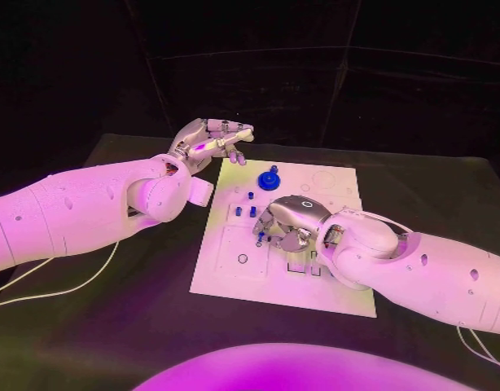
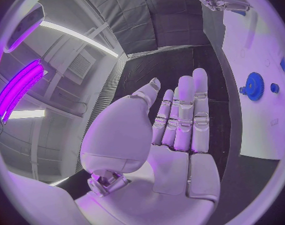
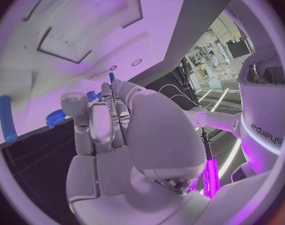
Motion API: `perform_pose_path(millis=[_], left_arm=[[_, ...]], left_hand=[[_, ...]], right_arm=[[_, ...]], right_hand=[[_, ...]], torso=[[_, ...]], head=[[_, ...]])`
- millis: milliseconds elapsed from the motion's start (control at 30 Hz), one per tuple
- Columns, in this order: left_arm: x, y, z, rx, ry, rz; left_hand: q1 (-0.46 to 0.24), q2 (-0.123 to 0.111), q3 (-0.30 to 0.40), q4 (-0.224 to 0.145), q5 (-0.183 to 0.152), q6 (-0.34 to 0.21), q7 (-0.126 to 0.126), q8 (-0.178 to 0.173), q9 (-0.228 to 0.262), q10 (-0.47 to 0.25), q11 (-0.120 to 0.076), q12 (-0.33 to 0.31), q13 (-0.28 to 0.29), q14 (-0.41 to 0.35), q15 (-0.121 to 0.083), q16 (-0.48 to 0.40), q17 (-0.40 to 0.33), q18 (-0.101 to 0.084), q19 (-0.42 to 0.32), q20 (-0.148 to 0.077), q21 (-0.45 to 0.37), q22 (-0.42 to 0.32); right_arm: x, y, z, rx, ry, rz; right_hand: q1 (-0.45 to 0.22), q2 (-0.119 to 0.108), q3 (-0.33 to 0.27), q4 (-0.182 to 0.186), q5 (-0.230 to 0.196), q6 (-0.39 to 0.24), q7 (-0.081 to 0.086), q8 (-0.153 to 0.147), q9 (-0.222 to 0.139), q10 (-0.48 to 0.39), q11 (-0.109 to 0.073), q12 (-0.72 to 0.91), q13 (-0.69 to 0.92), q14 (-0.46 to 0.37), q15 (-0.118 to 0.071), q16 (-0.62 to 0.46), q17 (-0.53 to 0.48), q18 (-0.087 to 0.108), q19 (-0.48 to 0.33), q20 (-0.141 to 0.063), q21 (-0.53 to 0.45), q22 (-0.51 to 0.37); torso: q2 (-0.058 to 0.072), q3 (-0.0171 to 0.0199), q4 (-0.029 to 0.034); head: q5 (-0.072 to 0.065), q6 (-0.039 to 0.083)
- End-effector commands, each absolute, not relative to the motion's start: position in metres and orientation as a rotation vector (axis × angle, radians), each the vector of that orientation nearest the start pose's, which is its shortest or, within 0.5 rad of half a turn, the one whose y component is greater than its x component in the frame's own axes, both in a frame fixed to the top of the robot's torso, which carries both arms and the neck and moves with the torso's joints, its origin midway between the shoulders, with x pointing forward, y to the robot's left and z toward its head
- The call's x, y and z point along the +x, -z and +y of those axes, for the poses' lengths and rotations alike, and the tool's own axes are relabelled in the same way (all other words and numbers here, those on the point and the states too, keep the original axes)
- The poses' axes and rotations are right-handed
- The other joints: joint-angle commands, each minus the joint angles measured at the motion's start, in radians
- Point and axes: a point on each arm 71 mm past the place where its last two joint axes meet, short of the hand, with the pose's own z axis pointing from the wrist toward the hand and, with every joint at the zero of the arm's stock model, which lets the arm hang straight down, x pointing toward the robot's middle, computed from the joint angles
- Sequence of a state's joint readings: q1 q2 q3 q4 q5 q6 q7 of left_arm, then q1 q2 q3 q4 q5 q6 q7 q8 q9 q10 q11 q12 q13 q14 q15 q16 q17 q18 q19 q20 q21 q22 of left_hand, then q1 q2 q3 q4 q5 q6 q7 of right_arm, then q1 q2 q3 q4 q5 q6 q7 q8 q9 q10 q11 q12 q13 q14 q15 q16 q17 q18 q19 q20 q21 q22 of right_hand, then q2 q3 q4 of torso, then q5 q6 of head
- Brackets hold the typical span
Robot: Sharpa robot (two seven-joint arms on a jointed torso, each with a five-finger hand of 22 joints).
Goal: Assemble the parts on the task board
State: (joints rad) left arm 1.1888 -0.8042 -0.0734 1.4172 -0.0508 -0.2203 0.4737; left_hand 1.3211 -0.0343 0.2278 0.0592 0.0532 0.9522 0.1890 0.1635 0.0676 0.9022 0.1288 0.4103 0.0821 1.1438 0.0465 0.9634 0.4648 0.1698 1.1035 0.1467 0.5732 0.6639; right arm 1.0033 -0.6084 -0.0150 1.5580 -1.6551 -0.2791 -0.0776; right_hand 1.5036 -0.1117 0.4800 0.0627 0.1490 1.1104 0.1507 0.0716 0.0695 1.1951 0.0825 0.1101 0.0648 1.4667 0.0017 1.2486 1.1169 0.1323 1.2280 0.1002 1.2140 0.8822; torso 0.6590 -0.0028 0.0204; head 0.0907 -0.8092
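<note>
From the head view we see the task board lying mid-desk, the right hand lowered over its small blue pegs, though we cannot tell whether it grips one. Our left hand hovers off the board's far corner, fingers straight and released; its wrist view shows the blue gear on the board, while the right wrist view shows a blue peg standing on the board

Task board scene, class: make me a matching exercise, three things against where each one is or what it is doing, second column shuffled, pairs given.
Things:
1. left hand
2. right hand
3. blue gear

Places or states:
A. stands on the task board near its far edge
B. fingers down on the middle of the board, among small blue parts
C. raised beyond the board's far left corner, holding nothing

Pairs: 1-C, 2-B, 3-A
</note>
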Motion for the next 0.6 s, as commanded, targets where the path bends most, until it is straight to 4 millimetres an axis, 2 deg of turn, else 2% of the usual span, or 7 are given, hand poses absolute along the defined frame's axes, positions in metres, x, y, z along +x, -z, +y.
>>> perform_pose_path(millis=[33,600], left_arm=[[0.5008,0.1945,0.2157,-1.018,1.598,1.409],[0.5017,0.195,0.2159,-1.02,1.597,1.411]], left_hand=[[0.011,0.001,-0.006,0.0,0.001,-0.002,0.003,0.003,0.0,-0.004,0.0,0.005,-0.001,-0.006,0.0,-0.007,-0.001,0.013,0.009,0.002,-0.005,-0.001],[0.011,0.001,-0.006,0.0,0.001,-0.002,0.003,0.003,0.0,-0.004,0.0,0.005,-0.001,-0.006,0.0,-0.007,-0.001,0.013,0.009,0.002,-0.005,-0.001]], right_arm=[[0.4156,0.2507,-0.0638,-0.464,-0.91,1.717],[0.4152,0.2546,-0.062,-0.476,-0.909,1.734]], right_hand=[[-0.009,-0.001,0.008,0.0,0.002,-0.003,0.004,-0.006,0.001,-0.002,0.001,-0.007,-0.001,0.028,-0.004,0.004,0.001,-0.001,0.004,0.001,0.005,-0.001],[-0.011,-0.001,0.009,-0.001,0.001,-0.004,0.005,-0.006,0.0,-0.002,0.002,-0.007,-0.001,0.028,-0.004,0.005,0.001,-0.001,0.003,0.001,0.005,-0.001]], torso=[[0.0,0.0,0.0005],[0.0,0.0,0.0003]], head=[[0.002,-0.002],[0.009,-0.006]])
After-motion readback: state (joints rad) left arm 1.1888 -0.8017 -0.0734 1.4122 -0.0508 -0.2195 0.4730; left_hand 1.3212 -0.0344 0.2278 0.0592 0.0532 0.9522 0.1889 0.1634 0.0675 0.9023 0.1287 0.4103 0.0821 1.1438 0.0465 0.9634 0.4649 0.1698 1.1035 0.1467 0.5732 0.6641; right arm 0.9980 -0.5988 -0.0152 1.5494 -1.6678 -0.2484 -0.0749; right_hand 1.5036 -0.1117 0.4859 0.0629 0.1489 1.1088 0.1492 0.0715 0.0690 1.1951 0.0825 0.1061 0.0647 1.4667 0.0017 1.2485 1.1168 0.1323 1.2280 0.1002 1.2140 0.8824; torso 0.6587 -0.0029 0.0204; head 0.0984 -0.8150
